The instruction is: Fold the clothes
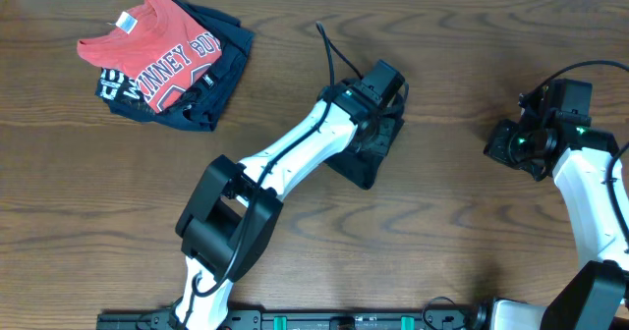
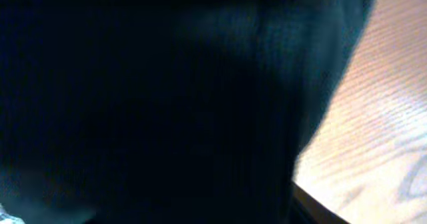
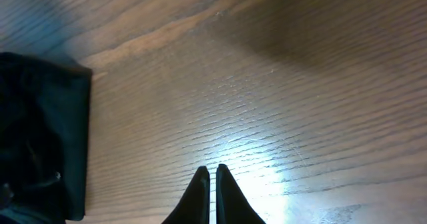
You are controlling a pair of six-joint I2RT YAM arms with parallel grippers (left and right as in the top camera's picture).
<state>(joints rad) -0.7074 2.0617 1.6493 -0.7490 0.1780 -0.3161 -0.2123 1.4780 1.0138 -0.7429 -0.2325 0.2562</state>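
Far to the left of the black T-shirt and toward the table's far edge lies a red T-shirt with white lettering. It rests on top of a navy garment with white print, whose edge sticks out on the side facing the black T-shirt. Both are well apart from it.

The black T-shirt itself sits near the middle of the table as a small, compact dark bundle. The left arm reaches in from the near left of it, and the left gripper is down on top of it, covering its far part. In the left wrist view dark fabric fills almost the whole picture, with only a strip of wood to the right of it. The fingers barely show there, at the bottom edge, and not at all from overhead; this pincer is half open, but I cannot tell whether it is holding cloth.

To the right of the black T-shirt, clearly apart from it, the right gripper hangs over bare wood. In the right wrist view its two fingertips stand pressed close together with only a sliver between them and nothing in it. The black T-shirt shows at the left edge of that view, with a straight folded edge facing the fingers, and lit wood lies between the two.
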